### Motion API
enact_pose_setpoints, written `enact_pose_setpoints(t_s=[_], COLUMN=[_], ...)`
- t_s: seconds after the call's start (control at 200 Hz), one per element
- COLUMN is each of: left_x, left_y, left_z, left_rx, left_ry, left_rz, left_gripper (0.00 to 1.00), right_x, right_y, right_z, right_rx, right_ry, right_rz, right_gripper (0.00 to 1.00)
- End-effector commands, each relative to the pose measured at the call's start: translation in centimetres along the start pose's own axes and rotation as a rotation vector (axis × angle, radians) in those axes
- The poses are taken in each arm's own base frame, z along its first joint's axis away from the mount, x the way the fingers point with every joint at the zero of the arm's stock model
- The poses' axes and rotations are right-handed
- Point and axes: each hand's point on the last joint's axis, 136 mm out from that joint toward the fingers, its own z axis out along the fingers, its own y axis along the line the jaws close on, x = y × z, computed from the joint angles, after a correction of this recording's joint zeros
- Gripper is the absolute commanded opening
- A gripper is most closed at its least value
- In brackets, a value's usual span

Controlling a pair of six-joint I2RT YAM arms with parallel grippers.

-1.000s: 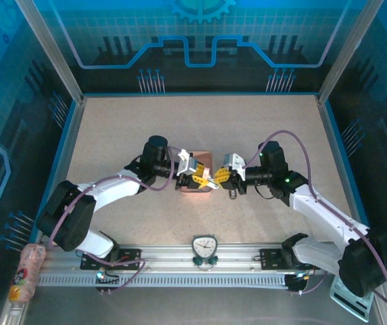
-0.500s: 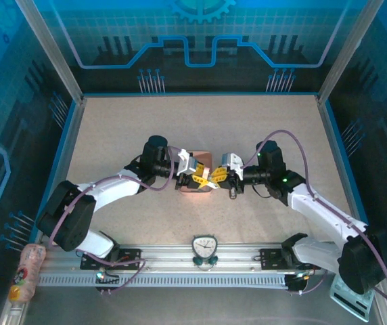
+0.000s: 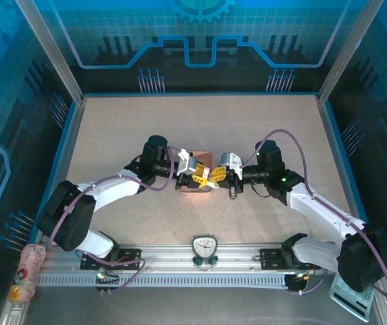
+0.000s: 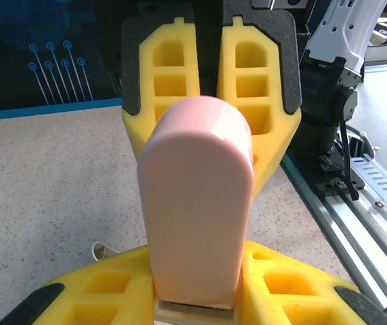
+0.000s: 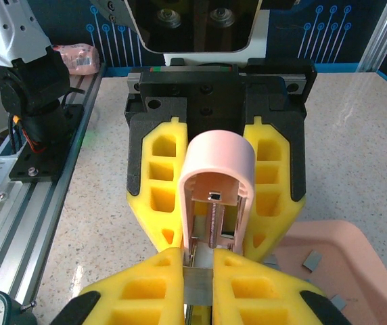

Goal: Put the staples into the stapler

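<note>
At the middle of the speckled table (image 3: 112,135) the left arm (image 3: 112,186) and the right arm (image 3: 315,203) meet nose to nose, right over a pink tray (image 5: 356,257).

From where I stand, the left gripper (image 4: 195,291) has its yellow foam fingers (image 4: 78,301) pressed against both sides of a pink stapler (image 5: 217,162), gripping it near one end. The stapler's rounded top faces the left wrist camera. Its open underside is turned towards the right arm, and the spring shows inside the channel.

The right gripper (image 5: 198,288) is pinched almost fully closed on a thin grey strip of staples (image 5: 198,283). The strip sits at the mouth of that channel, in line with it. I cannot tell whether it has gone in.

A few loose strips (image 5: 312,260) lie scattered on the tray floor, just beside the right gripper's fingers.
</note>
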Motion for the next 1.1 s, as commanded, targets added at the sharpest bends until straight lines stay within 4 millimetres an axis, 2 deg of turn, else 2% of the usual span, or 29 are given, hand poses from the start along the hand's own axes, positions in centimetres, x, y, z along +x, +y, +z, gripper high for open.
enact_pose_setpoints(t_s=[0.0,1.096], left_x=[-1.6,-2.3], left_y=[-1.0,-1.1], left_z=[-0.2,-0.4], left_rx=[0.037,0.037], left_ry=[-0.046,-0.068], left_rz=[0.048,0.063], left_gripper=[0.29,0.29], right_x=[0.0,1.7], right_y=[0.5,0.9], right_z=[0.4,0.1], right_rx=[-0.022,-0.022], right_ry=[-0.006,0.081], right_rz=[-0.01,0.013], right_gripper=[0.14,0.14])
